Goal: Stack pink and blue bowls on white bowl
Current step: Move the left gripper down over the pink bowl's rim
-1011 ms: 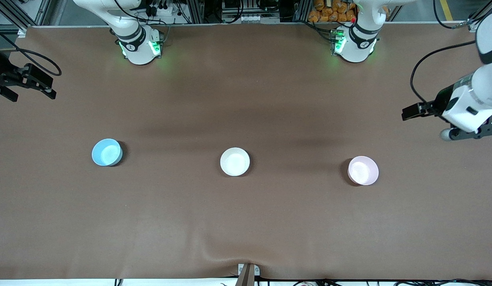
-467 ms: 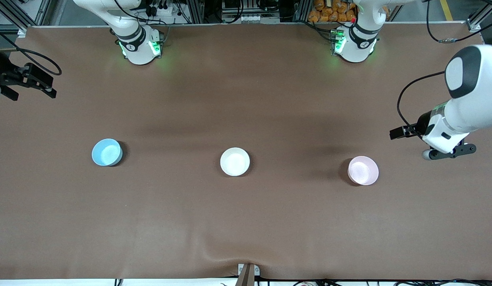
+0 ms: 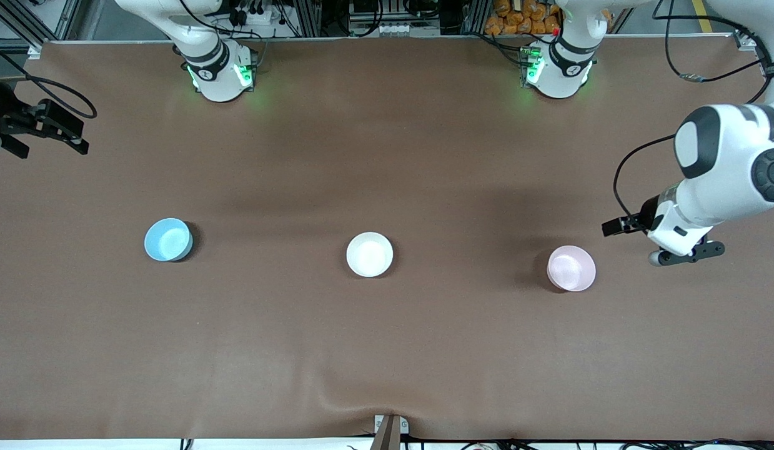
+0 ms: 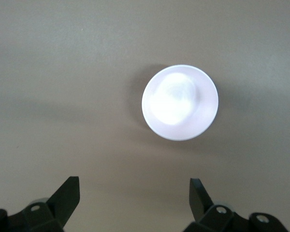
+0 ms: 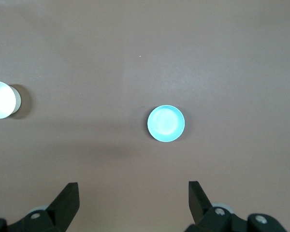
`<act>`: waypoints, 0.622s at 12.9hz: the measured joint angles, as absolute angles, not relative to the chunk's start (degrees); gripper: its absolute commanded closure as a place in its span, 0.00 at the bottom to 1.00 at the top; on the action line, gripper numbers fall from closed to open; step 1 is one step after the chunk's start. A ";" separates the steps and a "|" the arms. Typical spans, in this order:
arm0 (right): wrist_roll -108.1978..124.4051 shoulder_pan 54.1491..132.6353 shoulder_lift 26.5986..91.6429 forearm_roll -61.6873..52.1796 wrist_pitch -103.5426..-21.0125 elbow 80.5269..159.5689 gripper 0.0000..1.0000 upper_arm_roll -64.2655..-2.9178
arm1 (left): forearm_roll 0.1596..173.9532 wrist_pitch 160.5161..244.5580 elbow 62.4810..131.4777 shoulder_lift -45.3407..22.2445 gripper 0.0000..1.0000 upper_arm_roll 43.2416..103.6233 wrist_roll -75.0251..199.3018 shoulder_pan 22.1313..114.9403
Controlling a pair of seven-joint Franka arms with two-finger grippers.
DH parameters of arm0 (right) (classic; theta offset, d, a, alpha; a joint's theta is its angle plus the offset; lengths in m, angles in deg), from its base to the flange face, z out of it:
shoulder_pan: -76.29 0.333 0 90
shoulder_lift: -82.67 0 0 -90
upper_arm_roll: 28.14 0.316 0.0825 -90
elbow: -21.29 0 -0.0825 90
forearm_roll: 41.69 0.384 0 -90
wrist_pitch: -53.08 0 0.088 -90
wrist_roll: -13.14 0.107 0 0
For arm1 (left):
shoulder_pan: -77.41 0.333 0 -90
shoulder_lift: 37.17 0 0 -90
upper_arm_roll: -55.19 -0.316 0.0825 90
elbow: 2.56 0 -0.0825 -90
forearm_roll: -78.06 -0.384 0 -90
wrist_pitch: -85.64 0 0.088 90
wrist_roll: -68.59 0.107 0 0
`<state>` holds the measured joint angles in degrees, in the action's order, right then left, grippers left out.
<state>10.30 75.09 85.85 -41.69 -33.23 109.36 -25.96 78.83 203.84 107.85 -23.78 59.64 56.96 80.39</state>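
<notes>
While both arms hang in the air, I see three bowls upright in a row across the middle of the brown counter [image 3: 387, 350], well apart from one another. Blue bowl [image 3: 168, 239] lies toward the right arm's end, white bowl [image 3: 369, 254] at the centre, pink bowl [image 3: 571, 268] toward the left arm's end. Nothing is stacked yet.

Left claw [image 3: 636, 240]: over the counter near the edge at the left arm's end, just beside the pink bowl, fingers [image 4: 67, 195] spread apart and empty; its wrist view looks down on the pink bowl.

Right claw [image 3: 46, 134]: over the counter's edge at the right arm's end, well apart from the blue bowl, fingers [image 5: 67, 200] spread apart and empty.
</notes>
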 measured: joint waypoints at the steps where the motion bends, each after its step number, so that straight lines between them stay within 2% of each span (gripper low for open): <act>1: 10.30 75.04 85.84 -41.69 -33.23 109.36 0.00 -25.97 | 78.82 205.76 108.17 -22.48 0.00 59.61 56.99 80.43; 8: 10.30 74.71 85.84 -41.68 -33.24 109.36 0.00 -25.98 | 78.82 212.18 108.37 -16.62 0.00 59.53 57.08 80.43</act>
